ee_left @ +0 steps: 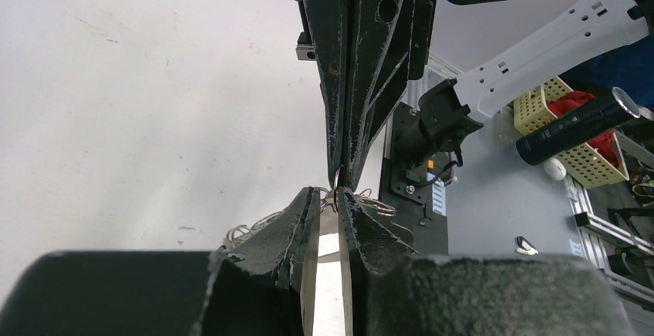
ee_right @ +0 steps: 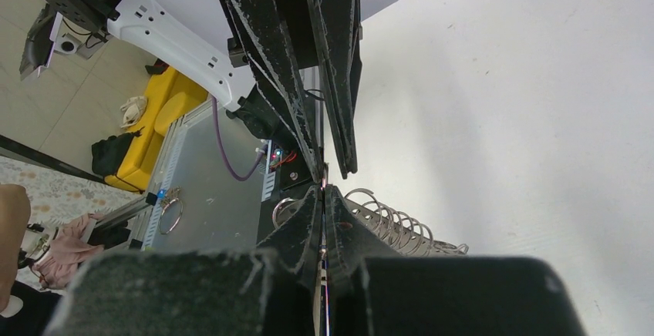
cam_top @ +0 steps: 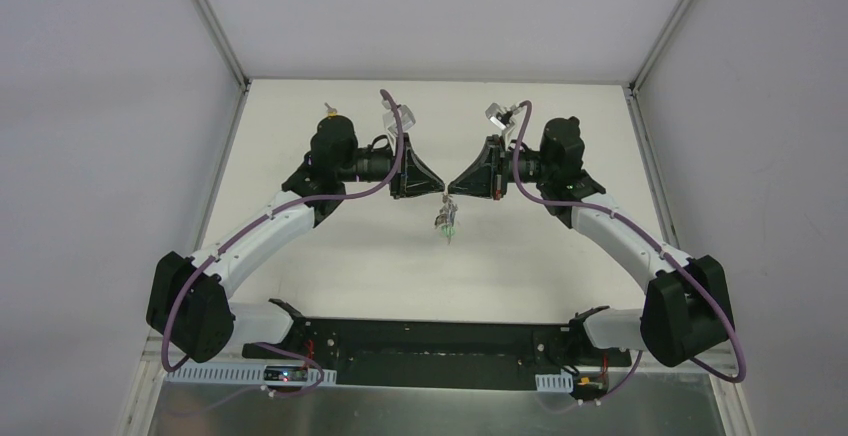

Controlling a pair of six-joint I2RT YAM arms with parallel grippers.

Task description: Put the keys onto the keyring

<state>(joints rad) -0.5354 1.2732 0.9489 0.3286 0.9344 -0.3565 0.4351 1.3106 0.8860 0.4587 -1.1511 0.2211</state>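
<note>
Two claws of mine meet tip to tip over the desk's (cam_top: 330,256) middle: my right claw (cam_top: 451,192) is clenched on the keyring (cam_top: 444,218), letting its keys (cam_top: 447,234) dangle clear beneath, while my left claw (cam_top: 439,192) stands slightly parted, gripping nothing I can see.

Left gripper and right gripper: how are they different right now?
The left gripper has its fingers a little apart, with a pale gap between them; the right gripper looks pinched shut on the keyring. The left gripper reaches in from the left, the right gripper from the right. Both are black, and their tips meet in the middle.
</note>
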